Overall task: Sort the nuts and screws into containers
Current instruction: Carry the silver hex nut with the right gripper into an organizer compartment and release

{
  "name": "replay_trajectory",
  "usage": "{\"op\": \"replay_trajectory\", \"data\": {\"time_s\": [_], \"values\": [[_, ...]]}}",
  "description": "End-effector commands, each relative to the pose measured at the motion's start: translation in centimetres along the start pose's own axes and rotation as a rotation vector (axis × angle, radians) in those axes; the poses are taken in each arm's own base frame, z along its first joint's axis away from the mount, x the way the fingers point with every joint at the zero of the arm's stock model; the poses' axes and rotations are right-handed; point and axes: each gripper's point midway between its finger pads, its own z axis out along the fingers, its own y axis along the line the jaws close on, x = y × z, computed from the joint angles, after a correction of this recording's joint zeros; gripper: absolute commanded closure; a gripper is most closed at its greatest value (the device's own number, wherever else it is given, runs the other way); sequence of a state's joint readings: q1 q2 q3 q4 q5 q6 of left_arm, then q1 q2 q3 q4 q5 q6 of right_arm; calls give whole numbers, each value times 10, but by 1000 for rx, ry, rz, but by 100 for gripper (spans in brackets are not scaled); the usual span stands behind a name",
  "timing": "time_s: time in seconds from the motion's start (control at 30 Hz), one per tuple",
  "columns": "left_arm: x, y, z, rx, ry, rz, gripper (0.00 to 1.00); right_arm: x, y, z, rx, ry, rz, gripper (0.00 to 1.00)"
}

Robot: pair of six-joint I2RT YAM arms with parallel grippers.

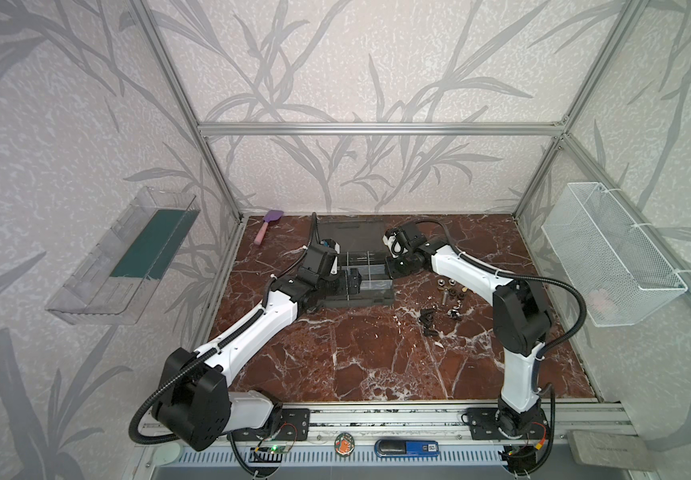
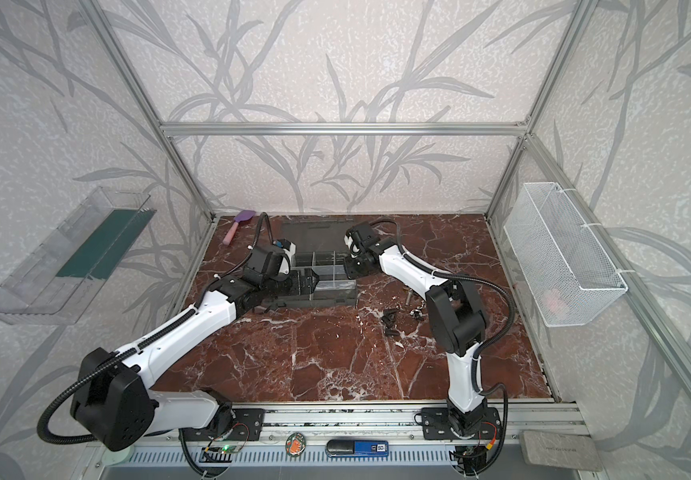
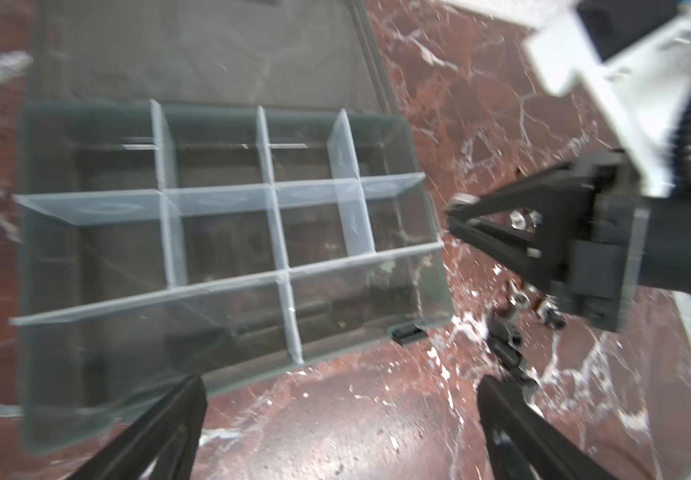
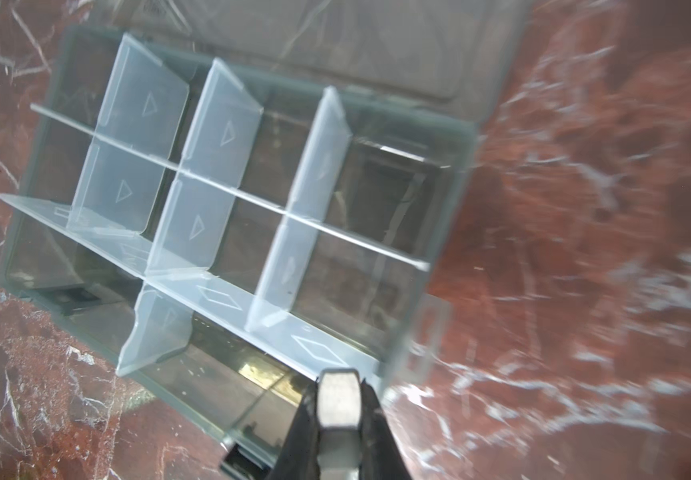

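red-brown marbled tabletop (image 1: 377, 357), veined white. toward the back lies a dark grey organizer case (image 1: 371, 298), its lid (image 1: 350, 232) open flat behind it. loose screws and nuts (image 1: 447, 293) lie scattered to its right. a purple spatula (image 1: 268, 226) lies in the far left corner.

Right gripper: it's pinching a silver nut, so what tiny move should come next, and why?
Probably ease the right gripper a little further over the case before letting go. The nut hangs near the case's edge, not clearly above any of the compartments, which look empty.
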State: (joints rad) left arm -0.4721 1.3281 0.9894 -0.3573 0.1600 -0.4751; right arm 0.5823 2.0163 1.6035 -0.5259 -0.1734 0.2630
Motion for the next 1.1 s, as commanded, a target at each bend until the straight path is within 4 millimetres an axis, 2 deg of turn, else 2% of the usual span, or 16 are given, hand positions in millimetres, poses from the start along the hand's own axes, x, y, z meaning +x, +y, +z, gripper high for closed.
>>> {"op": "replay_trajectory", "data": {"time_s": [0.0,0.2,0.4,0.57,0.77,0.87,1.03,1.07], "values": [[-11,-16,-7,84,-34,-20,0,-9,17,5,-38,-4,1,100],[-9,-21,-7,112,-22,-40,0,-2,9,26,-5,38,20,100],[-12,-20,-12,102,-36,-34,0,-1,4,36,17,57,11,90],[-12,-17,-12,91,-37,-31,1,-3,4,37,19,62,6,81],[-11,-18,-9,92,-25,-38,1,-10,2,30,27,56,3,72],[-12,-17,-11,89,-31,-36,1,-14,1,23,33,52,0,71],[-16,-14,-15,79,-60,-21,0,-23,-1,-8,37,14,-1,68],[-16,-14,-15,75,-64,-18,1,-24,-4,-14,44,7,-1,65]]}}
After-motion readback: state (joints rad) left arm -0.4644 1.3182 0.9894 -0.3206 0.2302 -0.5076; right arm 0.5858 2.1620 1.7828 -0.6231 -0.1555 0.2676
